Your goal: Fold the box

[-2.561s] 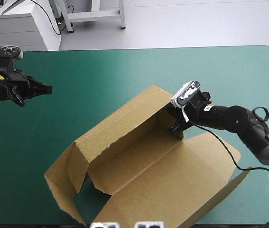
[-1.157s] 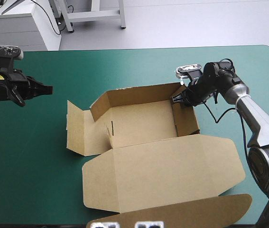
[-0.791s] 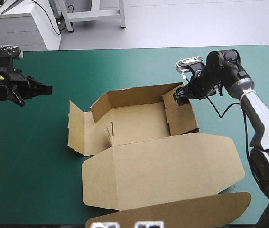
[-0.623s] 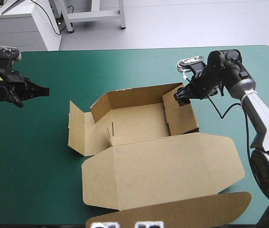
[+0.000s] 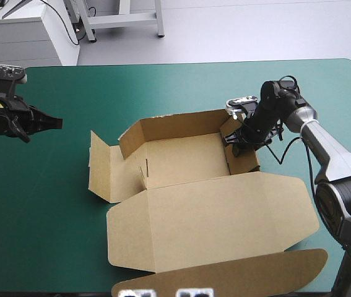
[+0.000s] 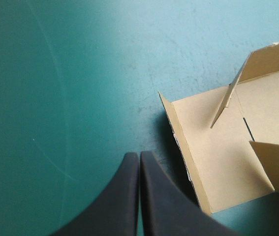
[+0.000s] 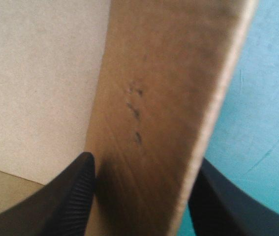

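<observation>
Box (image 5: 187,154) sits at the centre of the high view as an open brown tray on the teal-green cover (image 5: 163,86), far wall raised and lid flat toward the lower edge. At centre right, the right gripper (image 5: 237,137) is at the tray's right end wall. At far left, the left gripper (image 5: 54,123) hovers over bare cover, well apart from the box

Left wrist view: the left gripper (image 6: 139,155) has its black fingers pressed together in one point over the cover (image 6: 55,73), with the box (image 6: 213,147) and its open end flap just ahead, off to one side

Right wrist view: the right gripper (image 7: 144,160) has its fingers spread, the upright wall of the box (image 7: 164,73) between them and the cover (image 7: 262,98) beside it
</observation>
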`<state>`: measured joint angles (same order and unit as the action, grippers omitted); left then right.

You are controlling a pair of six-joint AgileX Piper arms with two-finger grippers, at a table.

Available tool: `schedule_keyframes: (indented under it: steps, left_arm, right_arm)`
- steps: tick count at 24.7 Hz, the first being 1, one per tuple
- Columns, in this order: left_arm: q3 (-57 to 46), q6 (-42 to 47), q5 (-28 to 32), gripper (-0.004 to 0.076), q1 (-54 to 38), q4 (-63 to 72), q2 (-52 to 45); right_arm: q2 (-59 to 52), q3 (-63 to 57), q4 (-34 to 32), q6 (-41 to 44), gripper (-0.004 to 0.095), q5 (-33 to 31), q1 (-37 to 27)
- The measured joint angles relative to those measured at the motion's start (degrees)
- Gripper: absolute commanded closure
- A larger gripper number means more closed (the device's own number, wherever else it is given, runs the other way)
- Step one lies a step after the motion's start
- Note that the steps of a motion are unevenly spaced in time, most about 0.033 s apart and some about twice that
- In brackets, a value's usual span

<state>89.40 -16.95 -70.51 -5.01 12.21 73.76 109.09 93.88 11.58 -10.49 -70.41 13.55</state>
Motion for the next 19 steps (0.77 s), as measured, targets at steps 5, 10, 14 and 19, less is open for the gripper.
schedule_keyframes:
  steps: [5, 10, 14, 19]
  left_arm:
    - [-0.19, 0.0, -0.02, 0.0732, 0.0, 0.0, 0.0]
    - [-0.26, 0.3, -0.17, 0.0732, 0.0, 0.0, 0.0]
    - [-0.26, 0.49, -0.17, 0.0733, 0.0, -0.12, 0.0]
    - [-0.51, 4.97, 0.59, 0.0733, 0.0, -10.76, 0.0]
  right_arm:
    - [0.0, 0.0, -0.13, -0.64, 0.0917, 0.21, -0.11]
    - [0.0, 0.0, -0.13, -2.23, 0.0928, 0.25, -0.05]
    - [-0.13, 1.67, -1.44, -2.85, 0.0928, 0.54, -0.78]
    - [-6.28, 1.95, 4.68, -7.16, 0.0928, 0.42, -7.76]
